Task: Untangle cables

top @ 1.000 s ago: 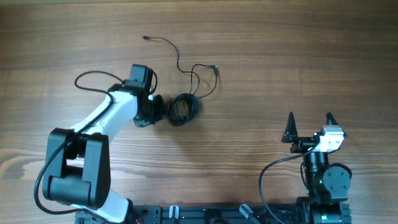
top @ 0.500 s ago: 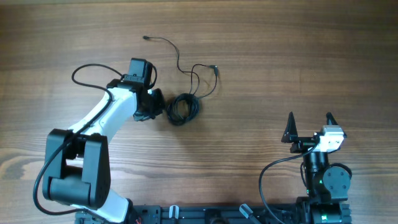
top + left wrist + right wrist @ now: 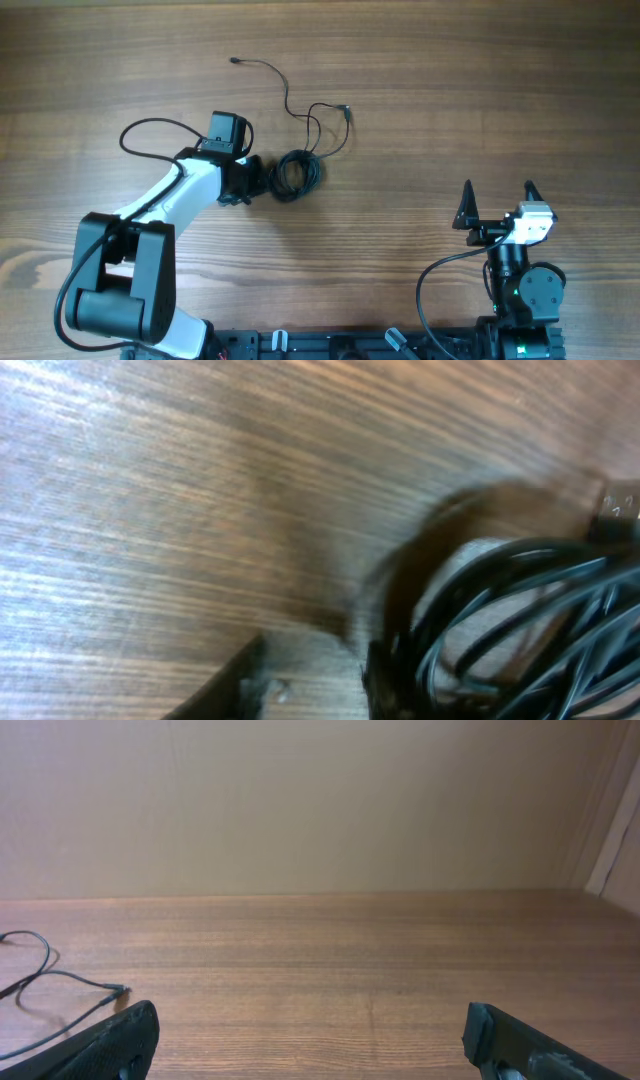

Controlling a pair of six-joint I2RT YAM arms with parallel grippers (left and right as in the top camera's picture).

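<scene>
Cables [image 3: 297,172]: one tight coil on the tabletop [image 3: 480,90], with loose strands trailing from it toward the far edge and ending in small plugs. Left fingers [image 3: 256,172] sit against the coil's left side. The wrist view is blurred, so I cannot tell whether they grip it. Right fingers [image 3: 467,203] are spread wide and empty, well apart from the cables.

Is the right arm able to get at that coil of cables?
Probably, at a stretch: only bare table lies between the right gripper and the coil; the left gripper sits beyond it.
</scene>
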